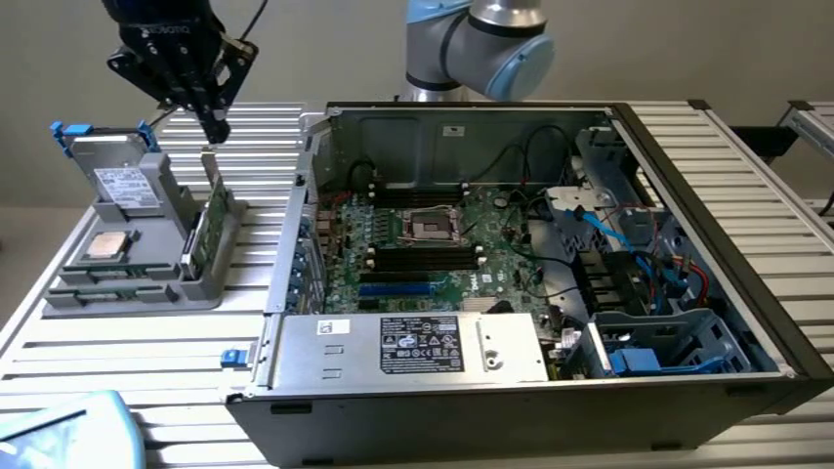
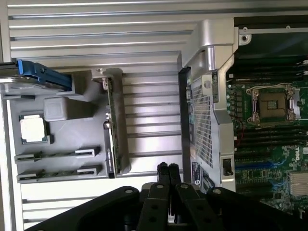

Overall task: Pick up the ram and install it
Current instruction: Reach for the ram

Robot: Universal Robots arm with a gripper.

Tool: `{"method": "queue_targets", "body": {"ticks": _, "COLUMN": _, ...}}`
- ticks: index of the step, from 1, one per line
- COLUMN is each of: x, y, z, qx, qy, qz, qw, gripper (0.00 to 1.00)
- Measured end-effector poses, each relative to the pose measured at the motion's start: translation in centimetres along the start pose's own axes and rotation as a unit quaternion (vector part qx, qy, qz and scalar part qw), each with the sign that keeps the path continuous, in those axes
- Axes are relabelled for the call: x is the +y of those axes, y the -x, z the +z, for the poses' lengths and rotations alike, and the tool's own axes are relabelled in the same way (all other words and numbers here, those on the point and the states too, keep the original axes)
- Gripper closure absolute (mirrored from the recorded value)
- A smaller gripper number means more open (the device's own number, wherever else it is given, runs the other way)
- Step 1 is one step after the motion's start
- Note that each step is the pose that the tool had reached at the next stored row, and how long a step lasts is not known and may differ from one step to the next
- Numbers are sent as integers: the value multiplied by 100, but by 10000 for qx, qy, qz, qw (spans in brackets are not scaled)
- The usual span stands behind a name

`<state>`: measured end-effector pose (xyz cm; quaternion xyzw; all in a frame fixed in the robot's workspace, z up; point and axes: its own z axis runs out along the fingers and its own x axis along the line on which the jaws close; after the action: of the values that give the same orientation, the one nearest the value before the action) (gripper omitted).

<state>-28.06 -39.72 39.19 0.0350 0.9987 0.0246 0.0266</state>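
Wrist view looked down past my gripper (image 2: 168,168), jaws pressed together on nothing, onto the grey parts tray (image 2: 72,137). The ram (image 2: 53,155) sat there edge-up in a narrow slot, a second stick alongside it, just beside the silver processor chip (image 2: 33,130), and nothing touched it. I judged it was stood that way so that fingertips could close across its thin top edge. The wider green card (image 2: 113,137) stood upright between those slots and my fingertips, so I was nearer that card and the computer case (image 2: 207,120) than the ram. Exterior view added what the wrist could not: that I hung high above the tray, well apart from every part. It also took in the whole open case lying on its side, motherboard (image 1: 431,264) face-up, I supposed so its dark memory slots (image 1: 420,256) could be reached from above.
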Motion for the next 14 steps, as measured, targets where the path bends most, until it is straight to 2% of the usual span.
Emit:
{"method": "queue_targets", "body": {"ticks": 7, "x": -21, "y": -309, "z": -16, "qx": -81, "qy": 5, "qz": -4, "qw": 10000, "gripper": 90}}
{"method": "queue_targets", "body": {"ticks": 14, "x": -41, "y": -599, "z": -31, "qx": -184, "qy": 13, "qz": -9, "qw": 9998, "gripper": 90}}
